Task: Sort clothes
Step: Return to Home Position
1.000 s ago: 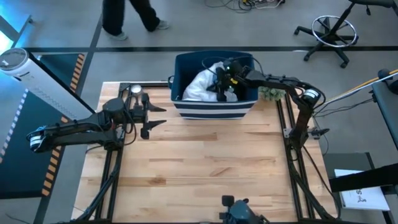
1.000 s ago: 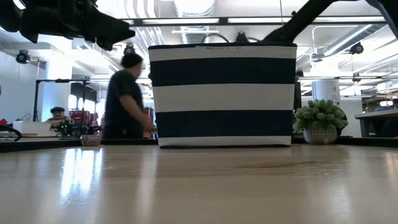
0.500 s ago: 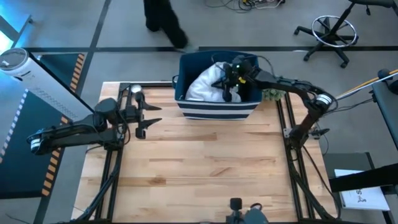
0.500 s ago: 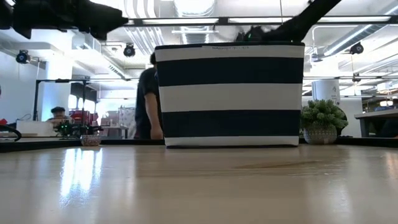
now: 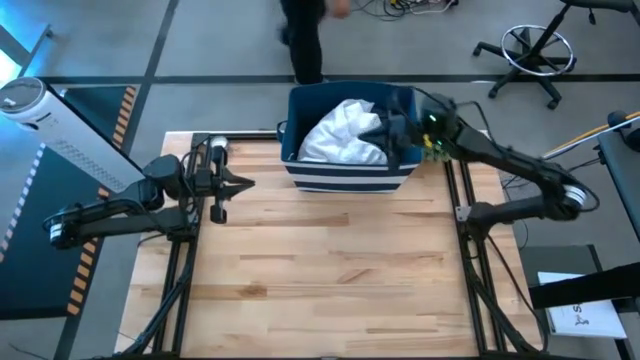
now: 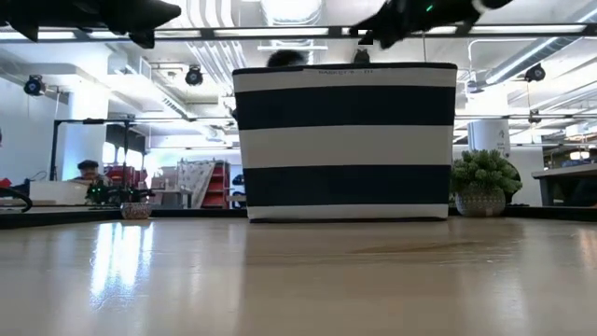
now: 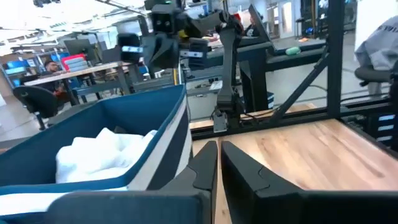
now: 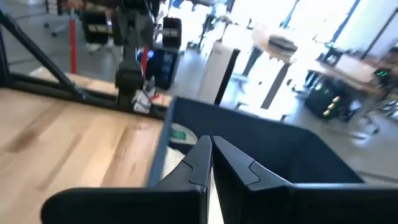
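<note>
A navy bin with white stripes [image 5: 348,170] stands at the table's far middle. A large white garment [image 5: 342,132] lies bunched inside it, also seen in the left wrist view [image 7: 102,152]. My right gripper [image 5: 388,130] hovers above the bin's right half, shut with nothing between its fingers [image 8: 210,143]. In the low view it shows above the bin's rim [image 6: 373,33]. My left gripper [image 5: 250,184] hangs over the table's left part, pointing toward the bin, shut and empty [image 7: 219,148].
A small green plant [image 5: 436,150] stands just right of the bin [image 6: 480,182]. A person [image 5: 305,35] walks on the floor beyond the table's far edge. Bare wooden tabletop [image 5: 330,260] stretches from the bin to the near edge.
My left gripper has shut with nothing in it. My right gripper has risen out of the bin and drawn back toward the table's right edge, still shut. The bin has slid a little to the right.
</note>
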`<action>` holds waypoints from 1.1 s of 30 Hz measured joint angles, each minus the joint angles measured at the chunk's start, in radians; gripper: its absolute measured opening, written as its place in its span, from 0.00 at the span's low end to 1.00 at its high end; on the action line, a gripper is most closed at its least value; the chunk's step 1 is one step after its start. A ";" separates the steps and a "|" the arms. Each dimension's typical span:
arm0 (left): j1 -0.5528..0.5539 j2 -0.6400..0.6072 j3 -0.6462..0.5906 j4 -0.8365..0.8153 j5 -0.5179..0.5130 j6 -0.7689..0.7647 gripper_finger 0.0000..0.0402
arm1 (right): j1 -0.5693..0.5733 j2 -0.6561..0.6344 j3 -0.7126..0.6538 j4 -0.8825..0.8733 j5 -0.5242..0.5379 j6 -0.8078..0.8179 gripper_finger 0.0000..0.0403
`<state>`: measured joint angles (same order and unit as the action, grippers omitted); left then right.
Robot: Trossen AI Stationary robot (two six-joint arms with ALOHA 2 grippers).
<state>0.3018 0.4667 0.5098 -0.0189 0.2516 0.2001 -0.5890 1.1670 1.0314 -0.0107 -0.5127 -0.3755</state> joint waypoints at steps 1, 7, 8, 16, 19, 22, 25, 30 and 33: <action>-0.005 0.001 0.000 0.001 0.000 -0.008 0.02 | 0.020 -0.039 -0.028 0.011 0.027 0.012 0.00; -0.048 0.015 -0.002 0.012 0.001 -0.035 0.00 | 0.145 -0.256 -0.195 0.046 0.144 0.073 0.00; -0.058 0.017 -0.003 0.028 0.001 -0.035 0.00 | 0.167 -0.285 -0.222 0.056 0.177 0.078 0.00; -0.129 0.125 -0.026 0.206 0.000 -0.020 0.00 | 0.281 -0.400 -0.371 0.106 0.364 0.110 0.00; -0.152 0.147 -0.036 0.231 0.000 -0.011 0.00 | 0.290 -0.436 -0.422 0.106 0.378 0.116 0.00; -0.180 0.161 -0.046 0.235 -0.006 -0.008 0.00 | 0.290 -0.475 -0.485 0.147 0.401 0.131 0.00; -0.203 0.156 -0.053 0.232 -0.007 -0.005 0.00 | 0.290 -0.528 -0.558 0.184 0.404 0.145 0.00; -0.216 0.107 -0.089 0.204 -0.038 0.003 0.00 | 0.290 -0.644 -0.661 0.212 0.404 0.183 0.00; -0.216 0.064 -0.126 0.162 -0.078 -0.010 0.00 | 0.290 -0.713 -0.718 0.224 0.404 0.205 0.00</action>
<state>0.0860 0.5308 0.3842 0.1433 0.1731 0.1898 -0.2989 0.4543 0.3132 0.2138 -0.1089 -0.1706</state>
